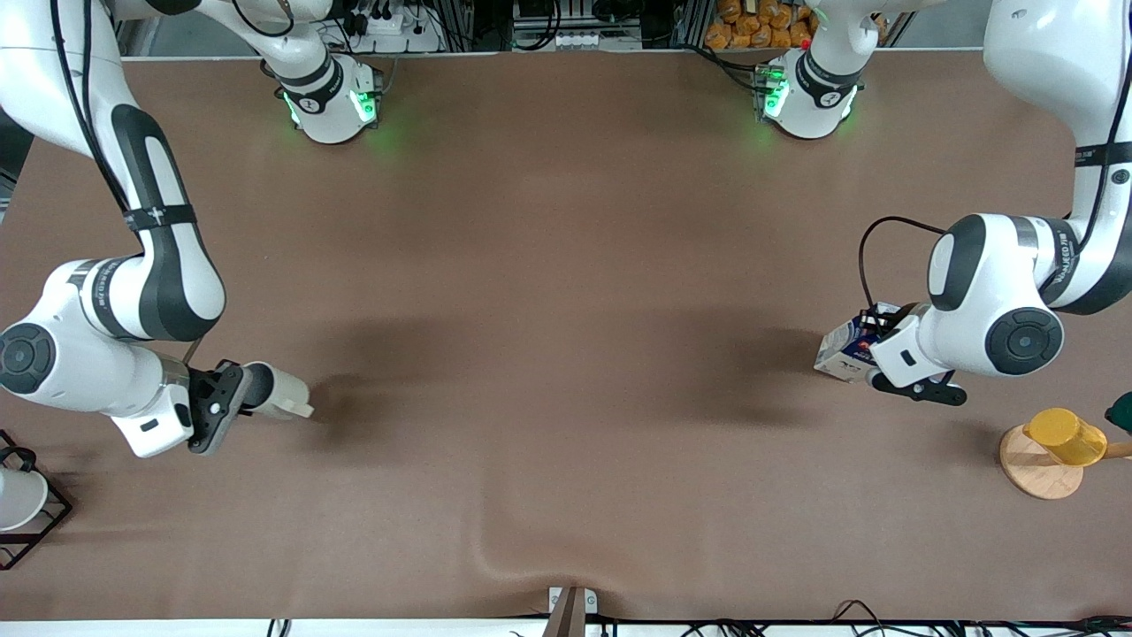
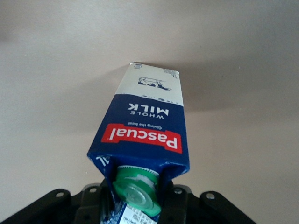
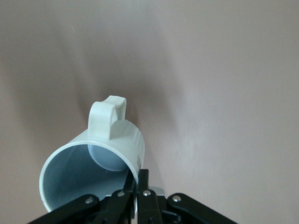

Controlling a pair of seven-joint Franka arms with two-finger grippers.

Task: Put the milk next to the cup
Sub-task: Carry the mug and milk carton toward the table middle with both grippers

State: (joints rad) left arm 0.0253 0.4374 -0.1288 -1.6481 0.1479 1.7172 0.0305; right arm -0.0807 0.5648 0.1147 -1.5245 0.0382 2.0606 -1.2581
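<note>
The milk (image 1: 840, 349) is a dark blue and white carton with a green cap and a red label band. My left gripper (image 1: 871, 354) is shut on its top, and it hangs tilted over the table at the left arm's end. In the left wrist view the gripper (image 2: 138, 196) clamps the gable beside the cap of the milk (image 2: 145, 126). The cup (image 1: 281, 392) is a cream-white mug, tilted on its side in my right gripper (image 1: 252, 389) over the right arm's end. In the right wrist view the gripper (image 3: 140, 179) pinches the rim of the cup (image 3: 93, 163), which has a grey inside.
A yellow cup (image 1: 1066, 435) hangs on a wooden mug tree with a round base near the left arm's end. A black wire rack (image 1: 35, 522) with a white cup (image 1: 18, 500) sits at the right arm's end. The brown table cover has a wrinkle (image 1: 522, 548) near the front edge.
</note>
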